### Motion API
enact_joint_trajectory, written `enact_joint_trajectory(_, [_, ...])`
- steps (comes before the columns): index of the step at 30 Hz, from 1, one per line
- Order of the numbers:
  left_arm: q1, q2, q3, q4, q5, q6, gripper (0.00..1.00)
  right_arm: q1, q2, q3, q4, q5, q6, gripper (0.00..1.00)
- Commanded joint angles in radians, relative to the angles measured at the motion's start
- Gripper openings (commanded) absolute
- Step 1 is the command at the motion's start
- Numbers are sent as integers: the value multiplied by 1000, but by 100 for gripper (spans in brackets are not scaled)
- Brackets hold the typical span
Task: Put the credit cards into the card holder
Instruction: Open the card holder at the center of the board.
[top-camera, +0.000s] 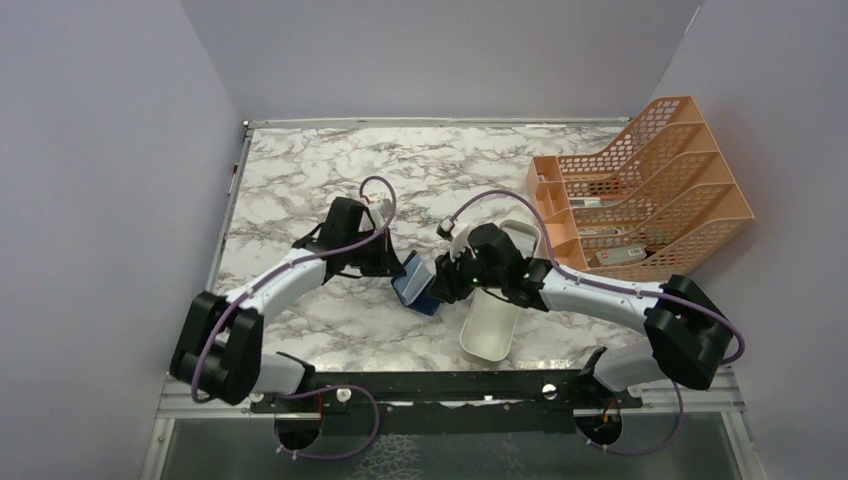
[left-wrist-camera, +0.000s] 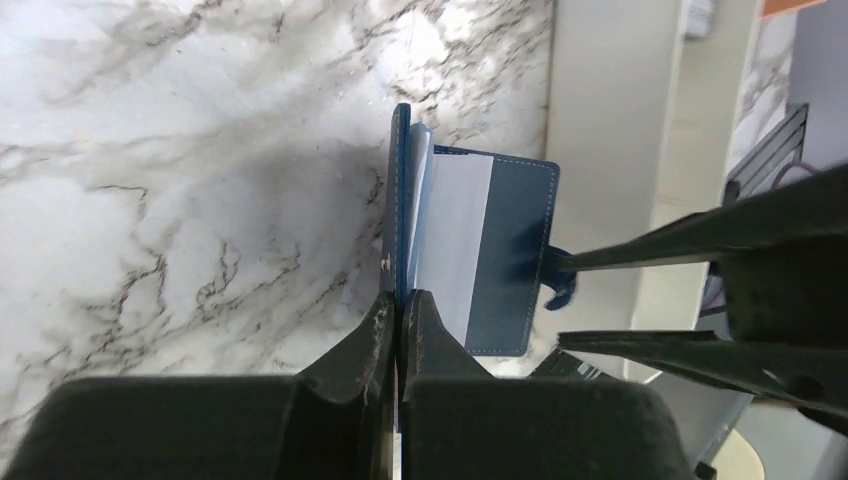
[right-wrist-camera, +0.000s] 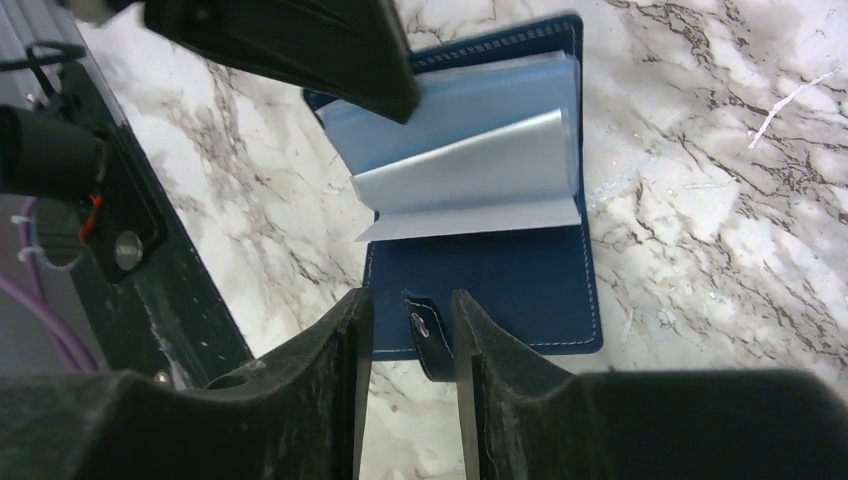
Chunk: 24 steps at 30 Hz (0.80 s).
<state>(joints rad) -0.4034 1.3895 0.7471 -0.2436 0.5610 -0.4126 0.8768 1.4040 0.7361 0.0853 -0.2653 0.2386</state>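
The navy-blue card holder (top-camera: 417, 286) is held open above the middle of the table, between the two grippers. My left gripper (top-camera: 398, 266) is shut on the edge of one cover (left-wrist-camera: 400, 200) and holds that cover upright. The light blue inner sleeves (right-wrist-camera: 470, 150) fan open. The other cover (right-wrist-camera: 500, 280) is up off the marble. My right gripper (right-wrist-camera: 412, 312) is open, with its jaws on either side of the small snap tab (right-wrist-camera: 425, 330), not closed on it. Its fingers (left-wrist-camera: 650, 240) show at the tab in the left wrist view. I see no credit card clearly.
A long white tray (top-camera: 490, 325) lies just right of the holder, under the right arm. An orange mesh file rack (top-camera: 640, 200) stands at the back right. The black base rail (right-wrist-camera: 150, 260) runs along the table's near edge.
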Motion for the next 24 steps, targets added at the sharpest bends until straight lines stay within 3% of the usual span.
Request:
enact_joint_trajectory(1, [-7, -197, -8, -31, -141, -76, 0, -2, -35, 60, -39, 1, 159, 44])
enact_joint_trajectory(7, [-8, -242, 104, -179, -301, -16, 0, -3, -15, 78, 47, 15, 323, 55])
enact_joint_trajectory(14, [-24, -248, 79, -198, -376, -31, 0, -2, 38, 122, 118, 32, 536, 56])
enact_joint_trajectory(19, [-35, -253, 82, -207, -412, -37, 0, -2, 114, 183, 111, 43, 586, 60])
enact_joint_trajectory(24, [-43, -259, 76, -203, -417, -46, 0, -2, 177, 194, 210, 15, 621, 54])
